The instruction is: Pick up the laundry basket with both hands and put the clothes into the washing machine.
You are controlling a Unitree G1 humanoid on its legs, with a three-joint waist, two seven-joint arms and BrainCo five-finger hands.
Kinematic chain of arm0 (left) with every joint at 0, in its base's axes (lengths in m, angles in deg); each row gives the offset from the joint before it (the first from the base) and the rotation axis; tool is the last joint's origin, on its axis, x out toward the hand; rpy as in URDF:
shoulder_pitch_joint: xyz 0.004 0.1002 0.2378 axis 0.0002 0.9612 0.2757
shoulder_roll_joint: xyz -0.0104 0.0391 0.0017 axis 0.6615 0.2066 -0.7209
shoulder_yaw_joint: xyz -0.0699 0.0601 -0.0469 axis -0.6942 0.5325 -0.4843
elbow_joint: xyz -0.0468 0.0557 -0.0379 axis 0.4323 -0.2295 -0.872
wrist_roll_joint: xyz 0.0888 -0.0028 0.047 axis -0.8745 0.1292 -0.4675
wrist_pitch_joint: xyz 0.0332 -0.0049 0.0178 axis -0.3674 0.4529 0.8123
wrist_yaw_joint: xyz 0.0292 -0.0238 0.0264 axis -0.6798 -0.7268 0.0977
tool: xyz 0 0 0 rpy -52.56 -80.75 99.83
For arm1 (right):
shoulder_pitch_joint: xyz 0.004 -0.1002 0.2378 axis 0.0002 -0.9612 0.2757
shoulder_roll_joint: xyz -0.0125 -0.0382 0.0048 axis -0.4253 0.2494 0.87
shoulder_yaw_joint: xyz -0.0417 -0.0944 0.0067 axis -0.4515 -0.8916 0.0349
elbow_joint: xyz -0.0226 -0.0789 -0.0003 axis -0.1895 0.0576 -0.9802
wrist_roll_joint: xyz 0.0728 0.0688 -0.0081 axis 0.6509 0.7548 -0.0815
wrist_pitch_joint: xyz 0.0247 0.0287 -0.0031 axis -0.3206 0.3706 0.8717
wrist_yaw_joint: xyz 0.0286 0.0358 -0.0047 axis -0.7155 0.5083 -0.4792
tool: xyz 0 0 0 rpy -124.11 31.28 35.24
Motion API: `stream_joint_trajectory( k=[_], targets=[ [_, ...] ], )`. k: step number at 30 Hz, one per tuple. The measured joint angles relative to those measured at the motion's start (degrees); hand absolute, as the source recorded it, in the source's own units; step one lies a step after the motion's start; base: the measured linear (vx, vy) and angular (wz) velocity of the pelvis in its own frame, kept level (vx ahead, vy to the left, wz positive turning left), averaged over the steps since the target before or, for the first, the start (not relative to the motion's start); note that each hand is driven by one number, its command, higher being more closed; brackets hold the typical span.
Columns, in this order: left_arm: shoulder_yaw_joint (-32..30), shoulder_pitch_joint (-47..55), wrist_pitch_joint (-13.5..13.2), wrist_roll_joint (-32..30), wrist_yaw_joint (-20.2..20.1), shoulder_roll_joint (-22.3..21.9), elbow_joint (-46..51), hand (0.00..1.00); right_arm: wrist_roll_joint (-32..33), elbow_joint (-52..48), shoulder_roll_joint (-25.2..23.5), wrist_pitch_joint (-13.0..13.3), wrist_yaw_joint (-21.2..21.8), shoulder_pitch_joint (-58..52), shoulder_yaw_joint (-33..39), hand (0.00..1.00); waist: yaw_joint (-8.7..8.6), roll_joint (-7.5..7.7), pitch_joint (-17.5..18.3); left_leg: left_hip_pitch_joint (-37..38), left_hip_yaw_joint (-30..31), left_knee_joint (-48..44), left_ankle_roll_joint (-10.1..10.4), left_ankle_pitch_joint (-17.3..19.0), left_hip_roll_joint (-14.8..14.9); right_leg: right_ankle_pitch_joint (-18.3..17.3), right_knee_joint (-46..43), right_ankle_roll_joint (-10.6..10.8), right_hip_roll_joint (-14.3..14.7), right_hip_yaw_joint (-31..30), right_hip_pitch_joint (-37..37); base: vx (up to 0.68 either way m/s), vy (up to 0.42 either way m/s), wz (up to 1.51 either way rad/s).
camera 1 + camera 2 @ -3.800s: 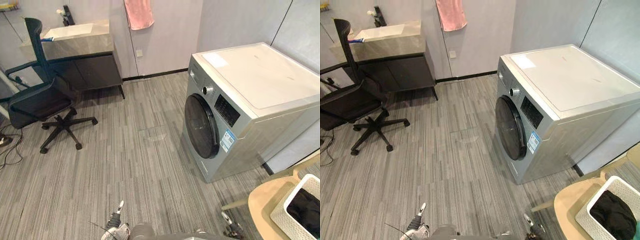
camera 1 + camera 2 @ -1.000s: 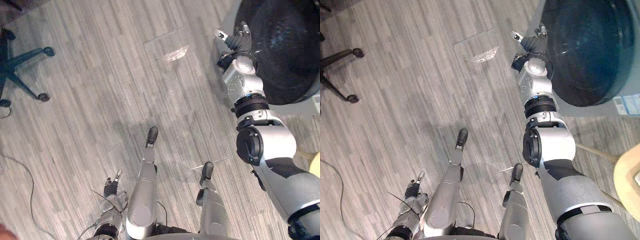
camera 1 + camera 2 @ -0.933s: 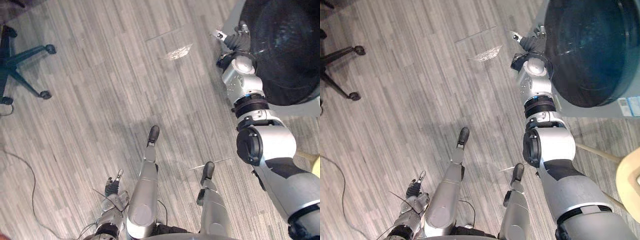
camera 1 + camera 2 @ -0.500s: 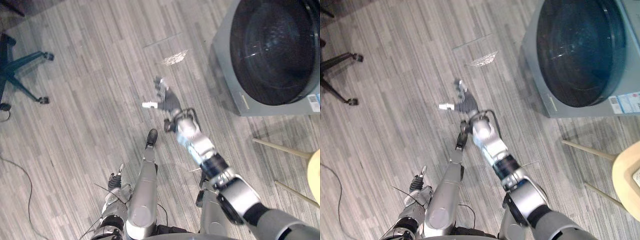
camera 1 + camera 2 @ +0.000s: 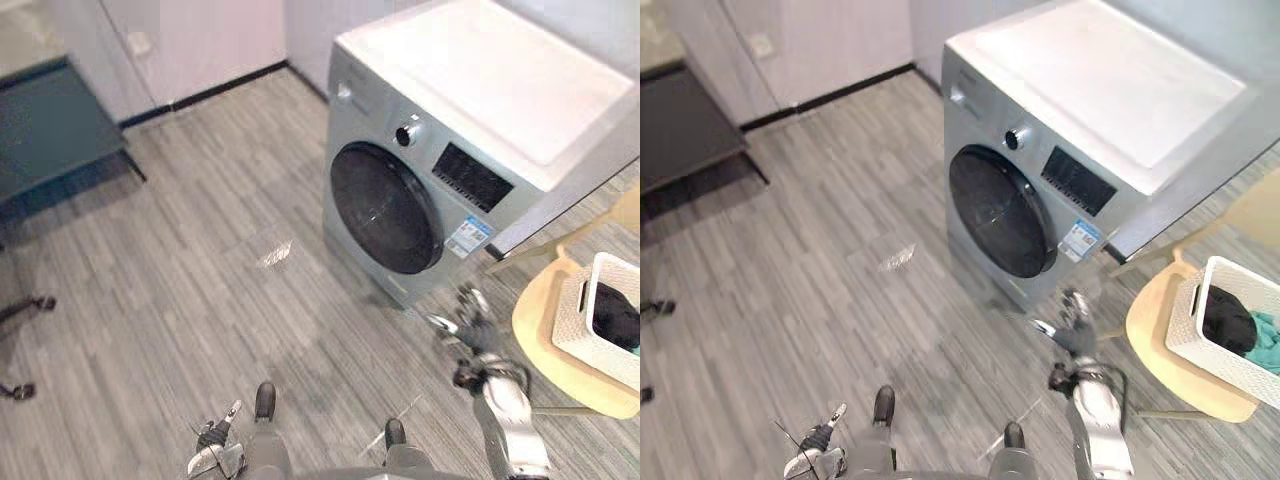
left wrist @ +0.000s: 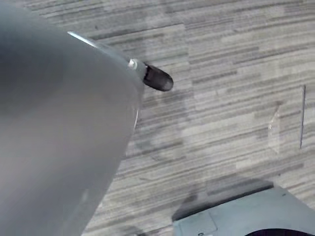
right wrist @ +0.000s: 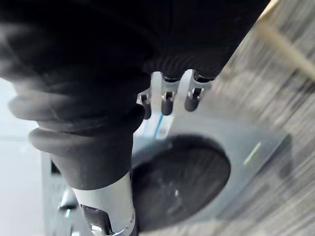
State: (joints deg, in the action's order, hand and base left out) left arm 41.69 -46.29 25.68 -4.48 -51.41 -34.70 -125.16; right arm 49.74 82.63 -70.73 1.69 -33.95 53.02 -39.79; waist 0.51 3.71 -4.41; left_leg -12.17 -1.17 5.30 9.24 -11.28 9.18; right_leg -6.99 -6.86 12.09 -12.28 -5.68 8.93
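The white laundry basket [image 5: 573, 312] stands on a wooden chair [image 5: 560, 362] at the far right, with dark clothes [image 5: 614, 314] and a teal cloth [image 5: 1266, 345] inside. The silver washing machine [image 5: 490, 150] stands left of it, its round dark door [image 5: 385, 210] closed. My right hand [image 5: 472, 322] hangs open in the air between the machine's front corner and the chair, touching neither. In the right wrist view its fingers [image 7: 167, 98] point toward the machine's door [image 7: 182, 177]. My left hand [image 5: 210, 460] hangs low at the bottom edge, fingers relaxed and holding nothing.
A dark cabinet [image 5: 50, 130] stands against the wall at the upper left. An office chair's wheeled base [image 5: 20, 390] pokes in at the left edge. Grey plank floor [image 5: 230, 300] stretches in front of the machine.
The camera has tilted up from the floor to the room. My right hand has swung from the middle of the floor to the right, near the chair. The machine's door stays closed.
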Motion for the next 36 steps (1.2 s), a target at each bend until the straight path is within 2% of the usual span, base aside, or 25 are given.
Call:
stream_joint_trajectory(
  k=[5,10,12,13,15,16,22,29,31,35,36],
  targets=[
    [0.2,0.1,0.0,-1.1,-0.7,-0.6,-0.1,0.0,1.8,14.4,-3.4,-0.3,-3.3,-1.5,4.5,0.0,-0.11,-0.49,0.6,3.5,-2.1,0.0,0.2,0.2,0.2,0.0,0.2,0.0,0.0,-1.4,-2.8,0.03,-0.019,-0.18],
    [0.9,1.1,0.8,-1.6,-0.9,-2.0,-0.6,0.0,7.4,31.7,-5.3,-1.4,-3.1,-2.0,5.1,0.0,0.18,-1.92,3.5,6.4,-3.7,0.5,0.6,1.2,0.6,0.0,1.1,0.0,0.2,-2.5,-4.7,-0.06,-0.013,-0.14],
    [1.1,1.3,1.0,-1.6,-1.9,-2.2,-0.8,0.0,9.5,40.0,-5.2,-2.2,-2.0,-1.6,7.8,0.0,0.28,-2.41,4.5,6.5,-3.6,0.5,0.5,1.4,0.8,-0.2,1.2,-0.3,0.3,-2.5,-4.8,-0.08,-0.025,0.0],
    [2.2,1.4,0.9,-1.6,-2.4,-2.1,-1.2,0.0,10.7,48.7,-5.0,-2.9,-0.6,0.3,12.0,0.0,0.34,-2.57,4.8,6.5,-3.6,0.5,0.4,1.3,0.8,-0.2,1.4,-0.3,0.4,-2.4,-5.0,-0.07,-0.02,0.02],
    [2.2,1.3,0.9,-1.6,-3.2,-1.8,-2.2,0.0,12.7,53.3,-4.9,-3.5,-0.5,1.0,14.5,0.0,0.22,-2.85,5.0,6.6,-3.7,0.5,0.4,1.3,0.8,-0.1,1.6,-0.3,0.3,-2.4,-5.2,-0.03,-0.008,0.01],
    [2.0,1.4,0.6,-2.8,-4.5,-0.1,-2.9,0.0,12.0,59.5,-6.4,-4.5,1.8,5.2,17.6,0.0,0.28,0.06,4.9,8.4,-3.8,0.6,0.7,2.8,0.9,0.4,5.0,-1.4,0.1,-0.7,-9.6,0.0,0.0,0.0],
    [1.9,1.4,0.6,-2.7,-4.5,0.0,-2.9,0.0,11.6,59.5,-6.4,-4.5,1.8,5.2,17.8,0.0,0.28,0.07,4.9,8.5,-3.8,0.6,0.7,2.8,0.9,0.3,5.0,-1.5,0.2,-0.7,-9.7,0.0,0.0,0.0],
    [-1.0,3.2,0.2,-1.0,-6.3,0.9,-3.0,0.0,7.7,59.2,-4.7,-4.6,1.7,6.0,19.5,0.0,0.29,0.27,4.8,10.2,-3.2,0.6,0.9,3.1,0.9,0.2,4.9,-1.9,0.2,0.3,-11.8,0.0,-0.007,0.03],
    [-2.0,3.8,0.2,-0.9,-6.8,1.3,-3.0,0.0,7.1,56.7,-3.7,-4.8,1.2,6.5,18.5,0.0,0.28,0.24,4.8,10.1,-2.9,0.6,0.9,3.1,0.9,0.1,4.8,-1.9,0.2,0.7,-11.8,-0.03,-0.023,0.09],
    [-2.1,7.3,0.0,-0.9,-6.9,2.8,-2.8,0.0,1.8,40.0,1.6,-4.5,-0.6,10.2,14.7,0.0,0.3,-0.37,3.7,8.6,-1.9,0.6,0.8,3.1,0.7,-0.9,3.3,-2.1,0.2,1.6,-10.2,-0.06,-0.019,0.13],
    [-2.0,7.9,-0.1,-0.9,-6.9,3.1,-2.8,0.0,0.9,35.8,3.5,-4.3,-1.4,12.6,15.0,0.0,0.35,-0.09,2.9,7.4,-1.2,0.5,0.8,3.1,0.7,-1.2,2.4,-2.1,0.2,2.3,-8.9,-0.07,-0.033,0.29]
  ],
)
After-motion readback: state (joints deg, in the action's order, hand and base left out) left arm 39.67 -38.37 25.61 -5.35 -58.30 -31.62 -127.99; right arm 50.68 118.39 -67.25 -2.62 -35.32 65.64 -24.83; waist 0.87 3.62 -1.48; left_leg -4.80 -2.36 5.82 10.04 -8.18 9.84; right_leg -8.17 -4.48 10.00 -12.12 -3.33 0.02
